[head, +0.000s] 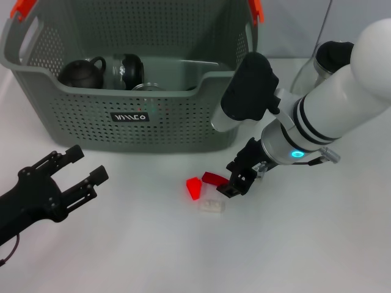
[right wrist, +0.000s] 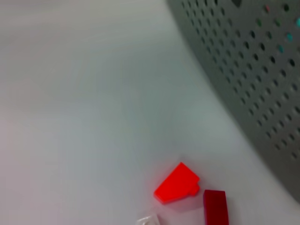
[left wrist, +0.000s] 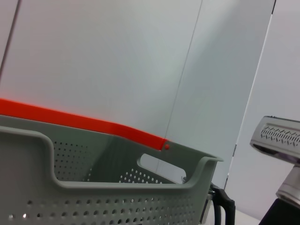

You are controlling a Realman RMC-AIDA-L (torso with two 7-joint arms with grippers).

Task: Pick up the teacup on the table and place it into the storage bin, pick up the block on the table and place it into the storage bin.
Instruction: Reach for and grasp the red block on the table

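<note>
The grey perforated storage bin (head: 85, 116) stands at the back of the white table; its wall also shows in the right wrist view (right wrist: 253, 70) and the left wrist view (left wrist: 117, 201). A dark round teacup (head: 79, 73) lies inside it. A bright red block (head: 193, 188), a dark red block (head: 212, 177) and a small clear block (head: 211, 206) lie on the table in front of the bin. My right gripper (head: 237, 176) is open, low over the table, just right of the dark red block. My left gripper (head: 82, 166) is open and empty at the front left.
A glass pot (head: 125, 70) and a round lid (head: 146, 87) lie in the bin beside the teacup. Orange handle clips (head: 24, 7) sit on the bin's rim. The right wrist view shows the bright red block (right wrist: 177, 189) and the dark red block (right wrist: 215, 209) on bare table.
</note>
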